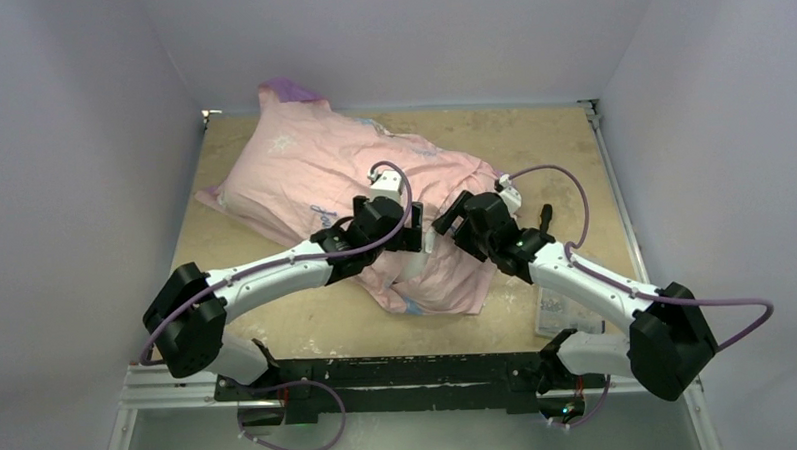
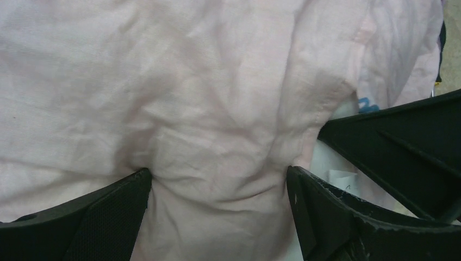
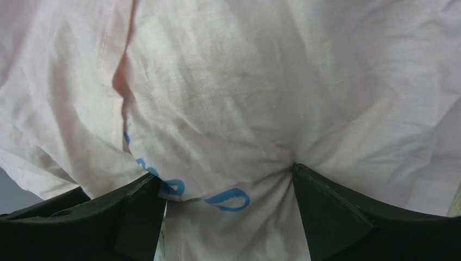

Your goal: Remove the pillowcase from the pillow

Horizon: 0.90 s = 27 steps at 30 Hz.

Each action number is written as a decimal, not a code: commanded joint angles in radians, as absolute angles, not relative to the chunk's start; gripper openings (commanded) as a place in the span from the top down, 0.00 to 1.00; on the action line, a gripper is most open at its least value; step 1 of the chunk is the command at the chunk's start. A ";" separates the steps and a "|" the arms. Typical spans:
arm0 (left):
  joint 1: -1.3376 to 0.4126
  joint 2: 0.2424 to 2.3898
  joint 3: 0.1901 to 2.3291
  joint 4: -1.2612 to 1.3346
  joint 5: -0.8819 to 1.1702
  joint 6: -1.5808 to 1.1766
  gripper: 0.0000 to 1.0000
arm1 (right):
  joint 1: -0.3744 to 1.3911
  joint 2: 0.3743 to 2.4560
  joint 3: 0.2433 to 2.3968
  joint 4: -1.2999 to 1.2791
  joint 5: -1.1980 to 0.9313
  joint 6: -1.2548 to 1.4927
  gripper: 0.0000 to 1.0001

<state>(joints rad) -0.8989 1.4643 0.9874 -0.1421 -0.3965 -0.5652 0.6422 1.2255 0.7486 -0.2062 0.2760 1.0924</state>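
The pillowcase (image 1: pixel 312 168), pale pink face up with a purple corner at the back, lies diagonally across the table with the pillow inside it. The pillow is almost wholly hidden; a white strip that may be the pillow (image 2: pixel 338 163) shows past the fabric's hemmed edge. My left gripper (image 1: pixel 413 234) and right gripper (image 1: pixel 446 221) face each other at the cover's near end. In the left wrist view the left gripper (image 2: pixel 217 179) is open, its fingers pressed into pink fabric (image 2: pixel 217 109). In the right wrist view the right gripper (image 3: pixel 225 174) is open, its fingers dug into fabric (image 3: pixel 228 98) with blue lettering.
A small dark object (image 1: pixel 546 218) lies on the table right of the right gripper. A pale flat packet (image 1: pixel 563 309) lies by the right arm near the front edge. Grey walls close in the tan table (image 1: pixel 532 140) on three sides.
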 commanded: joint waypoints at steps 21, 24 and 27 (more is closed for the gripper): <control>-0.399 1.357 0.719 0.009 -0.374 -0.705 0.02 | 0.643 1.219 0.691 -0.289 0.348 1.309 0.88; -0.388 1.321 0.750 -0.043 -0.339 -0.686 0.03 | 0.644 1.251 0.674 -0.201 0.310 1.276 1.00; -0.392 1.288 0.773 -0.091 -0.244 -0.658 0.05 | 0.644 1.294 0.669 -0.072 0.231 1.208 1.00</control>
<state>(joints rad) -0.4191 1.3235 0.7345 0.0357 -0.2649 -0.7139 0.6479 1.2495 0.6960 -0.1791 0.2882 1.2892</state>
